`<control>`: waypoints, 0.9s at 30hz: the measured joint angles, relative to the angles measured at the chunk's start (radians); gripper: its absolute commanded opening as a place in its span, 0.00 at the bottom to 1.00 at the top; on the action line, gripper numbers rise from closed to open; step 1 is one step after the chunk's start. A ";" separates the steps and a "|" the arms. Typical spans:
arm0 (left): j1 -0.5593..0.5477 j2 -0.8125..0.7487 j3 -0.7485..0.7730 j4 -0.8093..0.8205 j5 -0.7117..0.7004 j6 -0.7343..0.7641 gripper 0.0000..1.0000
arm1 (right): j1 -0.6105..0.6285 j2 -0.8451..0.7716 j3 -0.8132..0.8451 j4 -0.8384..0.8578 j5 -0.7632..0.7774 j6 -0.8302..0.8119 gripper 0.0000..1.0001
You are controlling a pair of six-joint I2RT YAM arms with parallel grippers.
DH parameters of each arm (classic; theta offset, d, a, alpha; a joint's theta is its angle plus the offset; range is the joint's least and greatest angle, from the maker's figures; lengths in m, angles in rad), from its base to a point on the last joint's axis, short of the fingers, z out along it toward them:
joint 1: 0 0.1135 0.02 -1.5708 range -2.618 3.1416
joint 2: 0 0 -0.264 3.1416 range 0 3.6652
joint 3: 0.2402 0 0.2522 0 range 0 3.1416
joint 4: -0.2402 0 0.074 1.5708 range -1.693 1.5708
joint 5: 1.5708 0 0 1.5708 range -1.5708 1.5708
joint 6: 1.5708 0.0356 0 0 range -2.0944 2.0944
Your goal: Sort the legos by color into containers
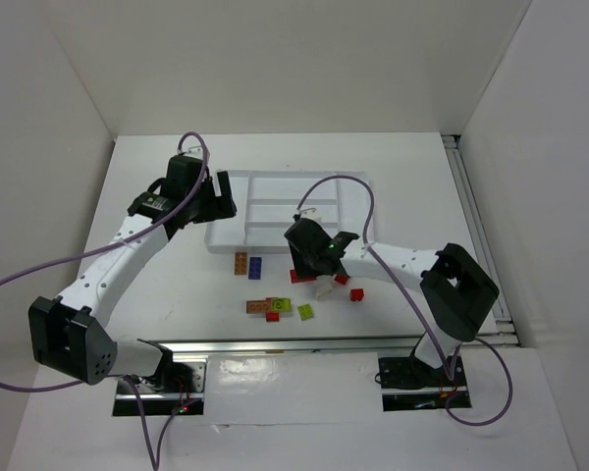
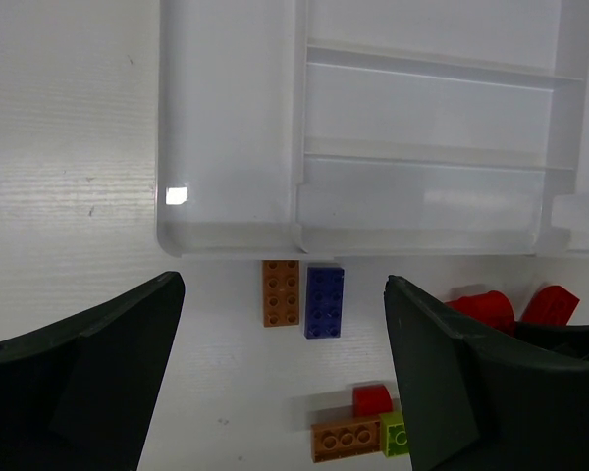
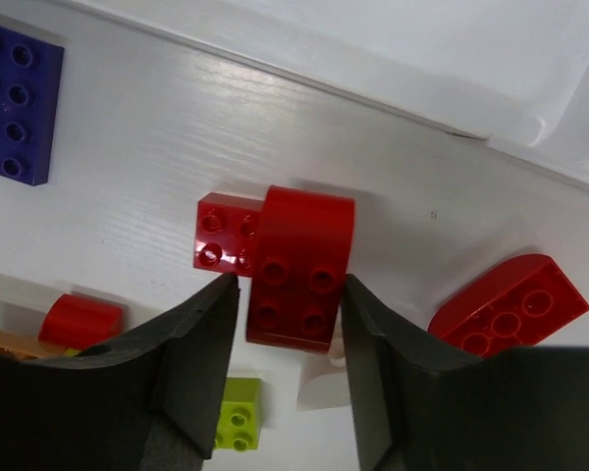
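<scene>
Jaws of your right gripper [image 3: 290, 294] pinch the rounded red plastic brick [image 3: 299, 257] mid-frame, perhaps not yet lifted; your left gripper [image 1: 219, 199] hangs wide open. Next, carry it up-frame into the shallow white plastic tray [image 1: 304, 208].

The left arm [image 1: 113, 260] and right arm [image 1: 402, 257] are built alike, with smooth white tube links, chunky black joint housings, thin purple cables [image 1: 342, 177] looping along them, matte black wedge-shaped fingers [image 3: 191, 363], and a small green light [image 1: 329, 244] near mid-frame.
</scene>
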State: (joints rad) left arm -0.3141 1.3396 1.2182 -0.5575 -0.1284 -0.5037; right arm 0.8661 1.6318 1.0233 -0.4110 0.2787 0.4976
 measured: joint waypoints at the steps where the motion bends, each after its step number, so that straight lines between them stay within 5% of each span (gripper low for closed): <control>1: 0.000 0.000 0.000 0.000 0.000 0.000 0.94 | 0.000 0.002 0.000 0.000 0.002 0.001 0.48; 8: 0.000 0.000 0.000 -0.001 0.001 0.001 0.94 | 0.005 0.008 0.025 -0.027 0.025 0.008 0.12; 16: 0.000 -0.013 0.009 -0.023 -0.023 0.008 0.91 | -0.006 -0.065 0.152 -0.067 -0.030 -0.005 0.12; 22: 0.002 -0.076 0.020 -0.002 0.008 0.049 0.90 | -0.216 -0.251 0.145 0.019 -0.350 -0.025 0.12; 27: 0.004 -0.138 0.011 0.050 0.175 0.148 0.94 | -0.425 -0.299 0.049 0.145 -0.724 0.012 0.12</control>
State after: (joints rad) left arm -0.3103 1.2011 1.2289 -0.5076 0.0471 -0.3553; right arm 0.4408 1.3327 1.0725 -0.2665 -0.4454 0.5095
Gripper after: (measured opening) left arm 0.918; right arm 0.441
